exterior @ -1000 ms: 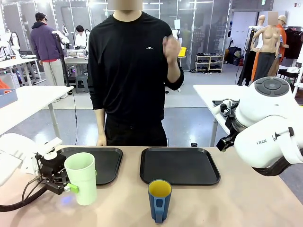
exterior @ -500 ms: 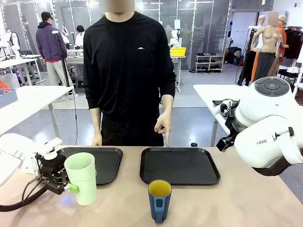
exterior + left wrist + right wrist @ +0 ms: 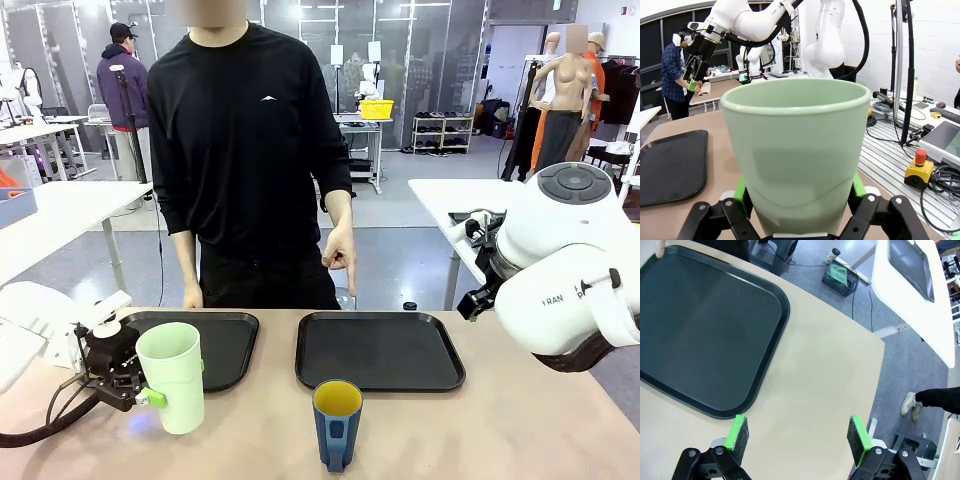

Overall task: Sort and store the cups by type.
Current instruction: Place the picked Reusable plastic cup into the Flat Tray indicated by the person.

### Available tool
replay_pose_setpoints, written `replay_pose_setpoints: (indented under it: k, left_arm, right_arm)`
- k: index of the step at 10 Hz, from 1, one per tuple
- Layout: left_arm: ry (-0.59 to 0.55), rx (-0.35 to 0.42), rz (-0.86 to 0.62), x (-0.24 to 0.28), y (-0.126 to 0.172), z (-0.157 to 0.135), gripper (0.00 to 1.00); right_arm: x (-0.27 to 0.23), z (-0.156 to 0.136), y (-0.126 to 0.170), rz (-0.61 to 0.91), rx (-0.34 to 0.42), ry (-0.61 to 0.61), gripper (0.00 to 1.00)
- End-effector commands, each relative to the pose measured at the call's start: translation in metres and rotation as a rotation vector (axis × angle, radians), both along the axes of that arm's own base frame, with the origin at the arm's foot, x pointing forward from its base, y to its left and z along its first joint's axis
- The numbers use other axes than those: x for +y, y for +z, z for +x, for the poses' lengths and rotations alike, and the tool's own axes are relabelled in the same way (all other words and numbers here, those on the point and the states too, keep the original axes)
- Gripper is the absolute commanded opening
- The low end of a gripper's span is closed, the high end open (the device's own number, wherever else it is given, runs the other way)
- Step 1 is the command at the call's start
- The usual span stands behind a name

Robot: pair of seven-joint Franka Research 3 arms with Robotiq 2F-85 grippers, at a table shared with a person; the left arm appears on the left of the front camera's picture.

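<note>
L gripper (image 3: 150,398) clenched on mint tumbler (image 3: 172,375), at 7 o'clock of left tray (image 3: 228,345) | R gripper (image 3: 797,432) released, empty, beside right tray (image 3: 385,352) | blue mug (image 3: 337,425) at 6 o'clock of right tray | risk: tumbler gripped low, may be tipped if swung fast.

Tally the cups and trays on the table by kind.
mint-green tumbler: 1
blue mug: 1
black trays: 2
Total: 4
</note>
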State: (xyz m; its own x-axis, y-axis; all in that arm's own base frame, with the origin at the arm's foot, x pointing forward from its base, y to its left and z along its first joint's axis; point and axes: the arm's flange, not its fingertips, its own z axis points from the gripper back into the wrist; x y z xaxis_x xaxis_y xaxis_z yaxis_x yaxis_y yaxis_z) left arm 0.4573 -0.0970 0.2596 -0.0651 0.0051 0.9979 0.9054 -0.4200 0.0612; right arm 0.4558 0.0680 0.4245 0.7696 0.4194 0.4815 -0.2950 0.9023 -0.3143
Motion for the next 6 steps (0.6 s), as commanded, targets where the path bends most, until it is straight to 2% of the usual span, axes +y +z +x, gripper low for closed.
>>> replay_pose_setpoints:
  k: [1,3,4,6]
  left_arm:
    - [0.002,-0.018,-0.014,0.000,0.002,0.001,0.39]
    - [0.002,-0.018,-0.014,0.000,0.002,0.001,0.39]
    - [0.000,0.000,0.000,0.000,0.000,0.000,0.86]
    - [0.012,0.006,0.003,-0.014,0.004,0.010,0.86]
  right_arm:
    - [0.000,0.001,0.000,-0.002,-0.001,-0.001,1.00]
    - [0.000,0.001,0.000,-0.002,-0.001,-0.001,1.00]
    - [0.000,0.001,0.000,-0.002,-0.001,-0.001,1.00]
    - [0.000,0.001,0.000,-0.002,-0.001,-0.001,1.00]
